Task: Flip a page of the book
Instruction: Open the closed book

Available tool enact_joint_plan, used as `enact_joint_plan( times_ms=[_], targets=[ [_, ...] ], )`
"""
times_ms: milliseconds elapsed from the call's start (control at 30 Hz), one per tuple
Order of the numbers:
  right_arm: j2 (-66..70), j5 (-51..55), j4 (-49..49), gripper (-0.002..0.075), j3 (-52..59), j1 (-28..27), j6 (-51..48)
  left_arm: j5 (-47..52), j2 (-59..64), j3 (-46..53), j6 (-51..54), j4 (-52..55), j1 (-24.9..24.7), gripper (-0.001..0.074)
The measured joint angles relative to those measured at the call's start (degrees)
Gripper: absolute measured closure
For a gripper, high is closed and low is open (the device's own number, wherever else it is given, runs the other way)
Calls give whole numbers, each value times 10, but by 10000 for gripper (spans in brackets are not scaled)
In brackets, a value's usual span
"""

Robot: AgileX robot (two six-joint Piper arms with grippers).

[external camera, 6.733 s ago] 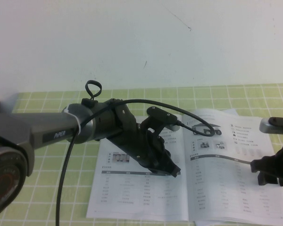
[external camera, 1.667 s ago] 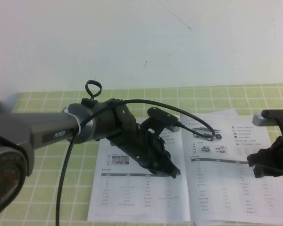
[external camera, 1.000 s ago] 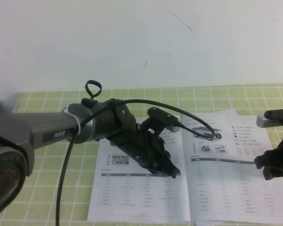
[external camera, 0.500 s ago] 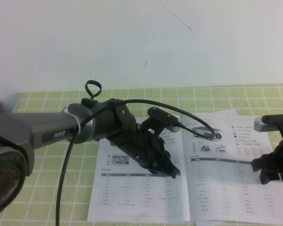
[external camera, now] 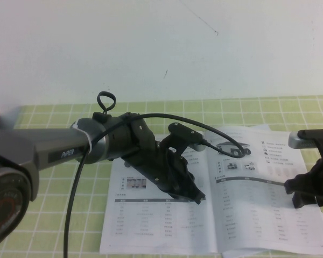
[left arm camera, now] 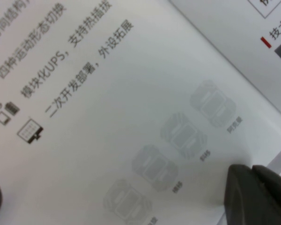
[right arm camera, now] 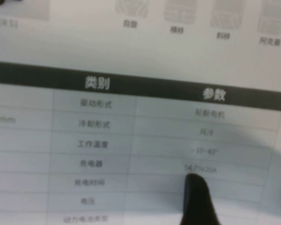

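White paper, printed with small vehicle pictures and grey tables: the book (external camera: 215, 191) lies open on a green checked tablecloth (external camera: 59, 215), spine toward the middle of the table. The page (external camera: 269, 188) to be turned is judged to be the right-hand leaf, which bows up beside the spine.

Left gripper (external camera: 196, 196): rests low over the left-hand leaf near the spine; in the left wrist view its dark fingertips (left arm camera: 257, 194) stand close together on or just above the paper, holding nothing. They are fully closed.

Right gripper (external camera: 307, 199): down on the outer part of the right-hand leaf, near its free edge. Its jaws stand wide and hold nothing; in the right wrist view one fingertip (right arm camera: 196, 199) shows against the specification table (right arm camera: 131, 145).

Step in hand, as a judgement: pushing the page toward the spine; the leaf already bulges up. The next move calls for separating a single leaf and carrying it over the spine while the left gripper steadies the book.

Not resolved: the right gripper is cut off at the picture's edge, and its second fingertip is out of sight. The left arm hides part of the left leaf.
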Motion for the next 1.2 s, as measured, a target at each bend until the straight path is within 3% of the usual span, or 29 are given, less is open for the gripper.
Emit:
enact_joint_plan(
  times_ms=[1200],
  targets=[
    [-4, -6, 68, 319, -3, 0, -57, 1, 0, 0, -1, 1, 0, 738]
  ],
)
